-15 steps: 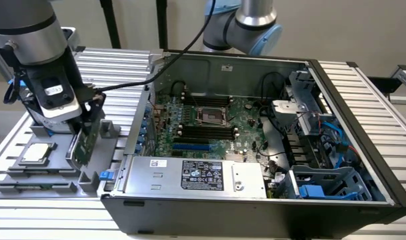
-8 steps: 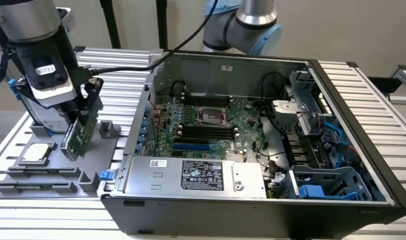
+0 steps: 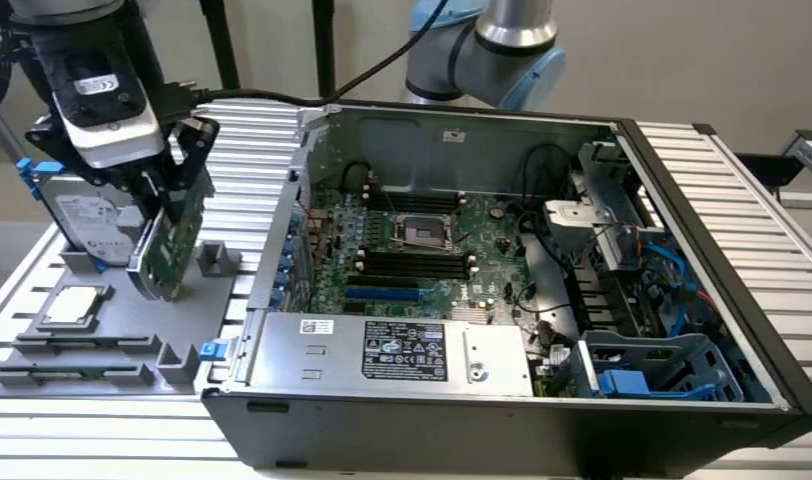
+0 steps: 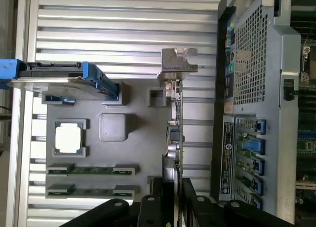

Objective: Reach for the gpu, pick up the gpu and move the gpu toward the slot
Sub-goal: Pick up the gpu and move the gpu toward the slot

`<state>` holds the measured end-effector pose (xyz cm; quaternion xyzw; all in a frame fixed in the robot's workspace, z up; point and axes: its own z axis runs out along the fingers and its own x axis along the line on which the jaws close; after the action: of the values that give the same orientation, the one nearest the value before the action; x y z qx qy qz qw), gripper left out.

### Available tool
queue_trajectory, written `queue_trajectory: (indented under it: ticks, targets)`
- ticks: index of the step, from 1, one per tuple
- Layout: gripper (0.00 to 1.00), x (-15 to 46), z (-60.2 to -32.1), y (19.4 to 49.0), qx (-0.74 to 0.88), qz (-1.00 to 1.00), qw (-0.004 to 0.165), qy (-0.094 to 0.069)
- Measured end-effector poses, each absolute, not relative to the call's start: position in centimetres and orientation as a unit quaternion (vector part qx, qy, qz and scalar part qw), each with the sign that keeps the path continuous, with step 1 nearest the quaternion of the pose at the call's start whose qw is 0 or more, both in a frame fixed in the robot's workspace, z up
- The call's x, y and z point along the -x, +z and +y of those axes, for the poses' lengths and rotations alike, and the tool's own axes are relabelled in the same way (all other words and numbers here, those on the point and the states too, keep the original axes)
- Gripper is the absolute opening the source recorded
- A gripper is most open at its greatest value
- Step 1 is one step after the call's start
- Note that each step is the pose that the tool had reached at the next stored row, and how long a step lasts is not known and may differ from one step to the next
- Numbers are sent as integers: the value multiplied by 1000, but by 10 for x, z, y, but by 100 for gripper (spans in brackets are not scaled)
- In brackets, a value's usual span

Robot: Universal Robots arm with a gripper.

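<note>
While the gripper [image 3: 170, 205] pinches the gpu [image 3: 170, 252] edge-on, the computer case [image 3: 420, 440] stands near.

A ribbed aluminium table [image 3: 766, 200] is seen running across the exterior view. Two things are set directly on it. A grey tray [image 3: 179, 325] is placed at the exterior view's lower left. An open computer case [image 3: 513, 440] is laid on its side across the centre and right, just beside the tray.

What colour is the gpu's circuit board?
The gpu is green, with a silver bracket; the exterior view shows it best.
</note>
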<state>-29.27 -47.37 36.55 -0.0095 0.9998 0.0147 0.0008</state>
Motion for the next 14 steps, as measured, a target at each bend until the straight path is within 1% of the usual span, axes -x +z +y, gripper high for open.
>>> queue_trajectory:
  ticks: [14]
  targets:
    - [27,229,-475,429,11,1000,-4,20]
